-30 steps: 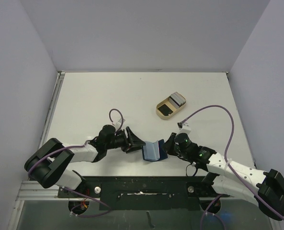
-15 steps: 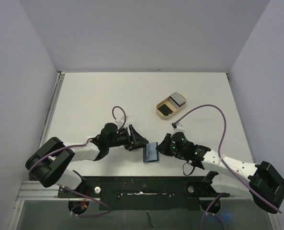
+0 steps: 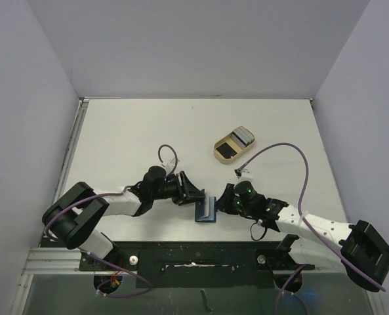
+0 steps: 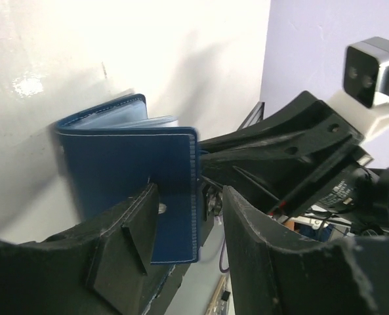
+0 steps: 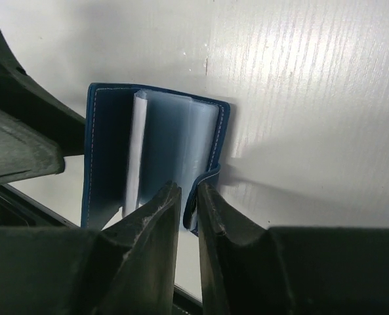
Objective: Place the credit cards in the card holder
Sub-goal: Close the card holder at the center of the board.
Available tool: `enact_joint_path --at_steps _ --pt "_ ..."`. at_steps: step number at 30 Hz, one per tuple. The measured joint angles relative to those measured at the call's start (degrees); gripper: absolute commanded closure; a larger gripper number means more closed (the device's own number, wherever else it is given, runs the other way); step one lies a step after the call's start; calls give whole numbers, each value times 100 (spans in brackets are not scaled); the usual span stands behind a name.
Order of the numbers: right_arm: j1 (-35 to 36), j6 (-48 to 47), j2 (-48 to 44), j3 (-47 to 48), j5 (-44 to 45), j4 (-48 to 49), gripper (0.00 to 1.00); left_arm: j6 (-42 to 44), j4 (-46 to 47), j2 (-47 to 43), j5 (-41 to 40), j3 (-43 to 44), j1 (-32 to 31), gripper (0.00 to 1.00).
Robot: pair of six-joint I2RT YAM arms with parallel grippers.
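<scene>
While the wallet (image 3: 206, 210) lies half open at the near edge of the counter (image 3: 135, 138), the two hands close in on it from either side. The left hand (image 3: 195, 195) comes at it from the left with its fingers partly open. Through its own camera, the dark blue outer cover sits just in front of that gap, and nothing is gripped.

The wallet's fold runs level, front to back. Its two covers splay into a narrow V, so the pale plastic sleeves inside show from the right arm's side. The right hand (image 5: 189, 200) is pinched nearly shut on the free edge of one cover, and a strip of blue shows squeezed between its fingers. I'd say it is holding the wallet open.

The cards (image 3: 229, 150) are not near any of this. They lie in the tan dish (image 3: 217, 153), one black and one pale, farther back on the counter and a little right of the wallet, well apart from both hands. The right arm is the closer one to that dish, yet it is busy with the cover. My guess is that the free left hand will close on the wallet's other cover next.
</scene>
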Motion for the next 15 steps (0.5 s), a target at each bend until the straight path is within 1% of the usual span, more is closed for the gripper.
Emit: enact_joint_path --at_steps 2,5,7,10,15 --pt "0 0 -72 0 26 -42 76 11 -2 114 0 24 -9 62" --pt "0 0 -175 0 63 -116 72 33 -11 258 0 85 -50 76" --pt "0 9 -262 0 96 -170 67 61 -17 315 -7 129 -83 81" --pt "0 46 -417 0 155 -267 59 146 -66 407 -24 216 -127 85" --pt "0 127 -693 0 219 -365 58 284 -221 529 -98 339 -173 88"
